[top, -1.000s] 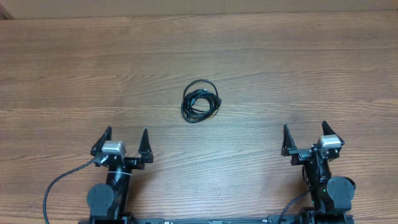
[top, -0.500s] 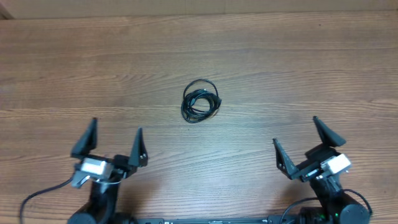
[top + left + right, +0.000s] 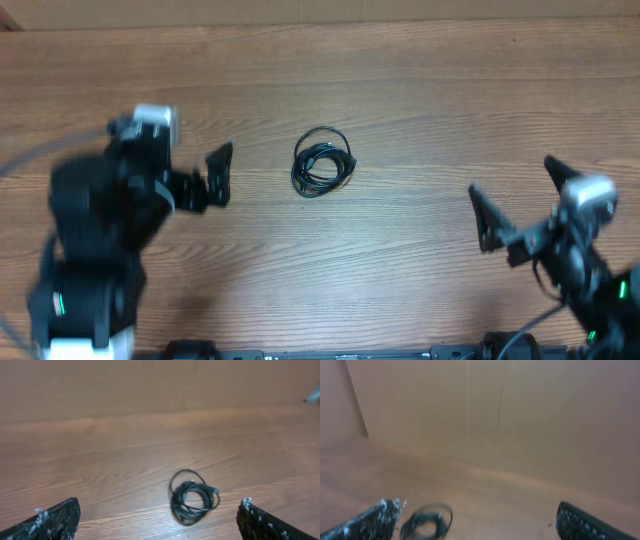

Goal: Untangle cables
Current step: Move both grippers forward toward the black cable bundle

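Tightening threatens: left gripper (image 3: 157,512) and right gripper (image 3: 510,176), both gaping empty, might seize the cables (image 3: 323,163), coiled far from every edge of the desk (image 3: 450,80), as one knot.

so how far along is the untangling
Nothing looks done: the cables lie as one knotted coil on the table. Nothing is in hand; the left gripper and right gripper are open, empty and apart from the coil. Everything is left: grasping the coil and pulling strands free.

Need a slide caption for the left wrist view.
Open left gripper faces coiled black cables lying on the wooden table.
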Motion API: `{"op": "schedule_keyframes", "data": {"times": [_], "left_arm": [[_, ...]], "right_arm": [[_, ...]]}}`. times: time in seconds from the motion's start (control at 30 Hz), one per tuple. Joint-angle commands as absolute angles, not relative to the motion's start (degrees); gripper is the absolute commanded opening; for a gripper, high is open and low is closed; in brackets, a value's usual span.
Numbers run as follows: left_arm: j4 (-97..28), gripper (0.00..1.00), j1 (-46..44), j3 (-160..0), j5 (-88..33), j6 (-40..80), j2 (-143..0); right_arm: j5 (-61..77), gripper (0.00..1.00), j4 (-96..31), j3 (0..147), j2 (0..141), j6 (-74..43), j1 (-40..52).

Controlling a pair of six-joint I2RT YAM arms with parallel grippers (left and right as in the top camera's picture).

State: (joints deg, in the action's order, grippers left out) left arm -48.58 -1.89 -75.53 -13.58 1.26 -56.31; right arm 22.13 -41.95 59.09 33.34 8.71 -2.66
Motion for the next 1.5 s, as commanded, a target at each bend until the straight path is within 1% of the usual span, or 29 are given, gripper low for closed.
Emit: {"op": "schedule_keyframes", "data": {"times": [0.0,0.07,0.13,0.23,0.33,0.47,0.6,0.7,0.8,0.93,1.07,1.13,1.17,1.3,1.47], "left_arm": [[-53.8,1.00,-2.2,-86.2,-26.6,1.9,-67.3],[-56.1,1.00,-2.2,-88.6,-35.0,2.9,-71.7],[-55.3,0.99,-2.3,-89.0,-40.6,1.3,-75.5],[-55.0,1.00,-2.3,-89.0,-39.3,1.5,-80.5],[-56.2,1.00,-2.6,-89.0,-35.5,3.3,-84.3],[-57.2,1.00,-5.0,-89.0,-25.2,7.8,-88.1],[-57.7,1.00,-9.8,-89.0,-18.9,8.8,-92.4],[-57.8,0.99,-13.0,-89.0,-14.8,10.0,-95.9],[-56.3,1.00,-14.6,-89.0,-14.2,10.4,-99.1],[-53.2,1.00,-15.0,-89.0,-14.2,11.1,-103.7],[-52.0,1.00,-15.0,-89.0,-14.7,18.8,-108.2],[-52.2,0.78,-15.1,-89.0,-14.7,20.0,-110.1],[-52.4,0.74,-15.2,-89.0,-14.8,20.0,-111.0],[-52.4,0.74,-15.5,-89.0,-14.8,20.0,-113.5],[-52.0,0.69,-15.5,-89.0,-14.5,22.6,-115.5]], "right_arm": [[24.5,1.00,-48.2,66.6,43.3,9.5,-3.0],[31.0,1.00,-50.4,68.6,48.0,8.4,-3.0],[40.9,1.00,-50.4,68.7,52.2,4.0,-3.0],[53.5,1.00,-50.8,68.7,58.5,-1.2,-3.0],[58.7,1.00,-50.3,68.7,64.8,-2.7,-3.0],[56.2,1.00,-50.5,68.7,72.0,-6.6,-1.8],[42.0,1.00,-50.9,68.9,77.0,-16.4,3.2],[36.2,1.00,-54.9,71.3,80.9,-16.9,8.1],[29.1,0.99,-57.9,73.4,83.9,-20.0,11.3],[28.2,1.00,-56.2,73.4,85.8,-23.0,14.2],[28.1,1.00,-53.9,73.3,86.0,-24.1,15.9],[28.1,1.00,-53.1,73.3,86.0,-24.0,16.5],[28.1,1.00,-52.8,73.3,86.0,-24.1,16.7],[28.1,1.00,-52.2,73.3,86.0,-24.1,17.1],[28.1,1.00,-51.5,73.3,86.0,-24.1,17.1]]}}
